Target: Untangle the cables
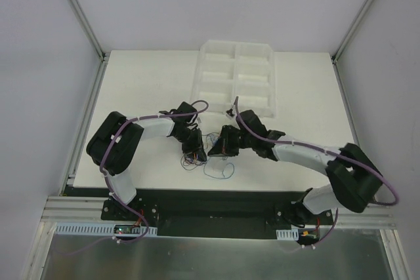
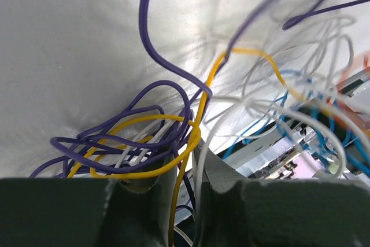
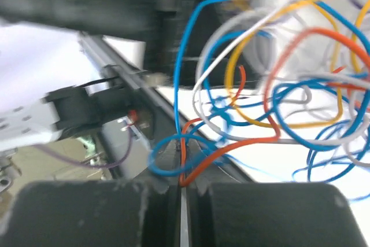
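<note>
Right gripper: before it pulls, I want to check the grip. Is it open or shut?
Shut: the right gripper is closed to a sliver, pinching blue and orange strands of the cables.

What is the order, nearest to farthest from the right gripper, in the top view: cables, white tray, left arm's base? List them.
1. cables: pinched in the right gripper itself, mid-table.
2. white tray: beyond the gripper, at the table's far side.
3. left arm's base: at the near edge, far to the left.
</note>
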Robot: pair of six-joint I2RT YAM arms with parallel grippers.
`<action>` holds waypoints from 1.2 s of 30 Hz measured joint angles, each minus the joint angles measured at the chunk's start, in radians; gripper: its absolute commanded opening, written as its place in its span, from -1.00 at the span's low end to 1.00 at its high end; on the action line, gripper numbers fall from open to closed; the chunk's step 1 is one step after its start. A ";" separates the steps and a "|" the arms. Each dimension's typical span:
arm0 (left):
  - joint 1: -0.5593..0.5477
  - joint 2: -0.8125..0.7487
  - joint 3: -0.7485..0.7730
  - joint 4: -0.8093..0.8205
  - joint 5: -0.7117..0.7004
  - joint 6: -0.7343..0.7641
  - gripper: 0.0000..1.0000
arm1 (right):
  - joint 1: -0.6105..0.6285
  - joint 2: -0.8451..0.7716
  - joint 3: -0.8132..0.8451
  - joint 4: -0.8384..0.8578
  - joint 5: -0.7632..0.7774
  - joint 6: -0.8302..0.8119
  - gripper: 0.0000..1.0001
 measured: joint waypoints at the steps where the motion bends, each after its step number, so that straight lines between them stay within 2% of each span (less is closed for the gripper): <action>1: 0.000 0.001 0.000 0.001 -0.001 -0.002 -0.68 | -0.001 -0.041 0.026 -0.058 -0.003 -0.019 -1.00; 7: 0.016 0.019 -0.003 0.011 0.000 -0.018 -0.67 | -0.056 -0.248 0.418 -0.432 -0.030 -0.162 -1.00; 11: 0.041 0.022 -0.021 0.027 0.010 -0.020 -0.67 | -0.134 -0.282 0.769 -0.629 -0.029 -0.233 -1.00; 14: 0.065 0.014 -0.051 0.047 0.029 -0.021 -0.66 | -0.196 -0.281 0.974 -0.703 -0.041 -0.240 -1.00; 21: 0.132 -0.021 -0.099 0.051 0.033 -0.010 -0.67 | -0.262 -0.257 1.197 -0.781 -0.091 -0.220 -1.00; 25: 0.175 -0.036 -0.118 0.051 0.035 0.007 -0.67 | -0.307 -0.168 1.347 -0.780 -0.135 -0.163 -0.99; 31: 0.288 -0.045 -0.145 0.050 0.057 0.033 -0.69 | -0.364 -0.018 1.664 -0.724 -0.162 -0.074 -1.00; 36: 0.394 -0.056 -0.158 0.041 0.068 0.064 -0.69 | -0.436 -0.048 1.686 -0.589 -0.170 0.008 -1.00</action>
